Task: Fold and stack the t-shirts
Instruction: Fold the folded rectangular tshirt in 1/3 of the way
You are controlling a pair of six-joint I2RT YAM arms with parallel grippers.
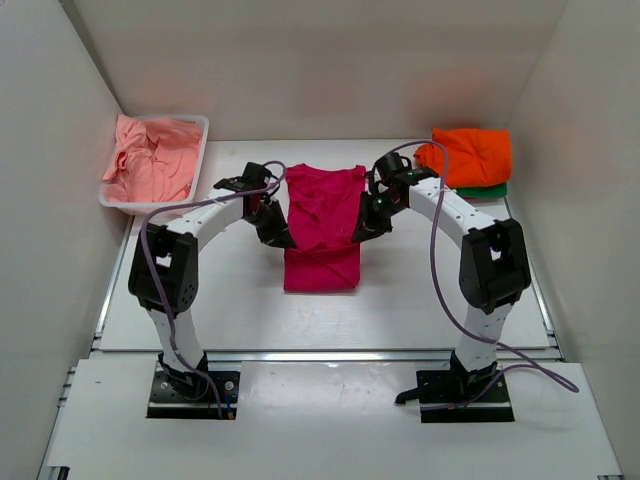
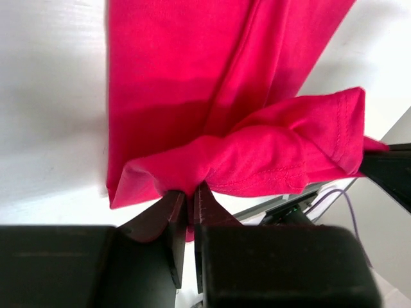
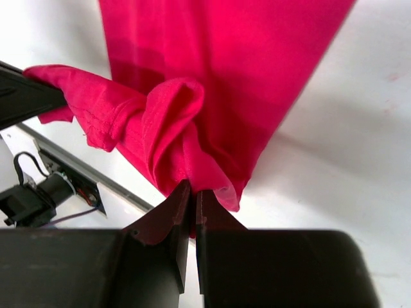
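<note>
This looks like a robot lab test booth. Plain white walls point(image 1: 50, 180) box in a white table point(image 1: 250, 310). A left arm point(image 1: 165, 270) and a right arm point(image 1: 490, 265) are bolted down on black plates point(image 1: 195, 393), with purple cables point(image 1: 147, 240) hanging loose.

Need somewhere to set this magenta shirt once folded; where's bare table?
Widest bare table lies between the magenta t-shirt and the arm bases. A narrow strip runs beyond it, from the white tub to the orange t-shirt. The middle is crowded: the left gripper and right gripper both pinch the shirt.
</note>
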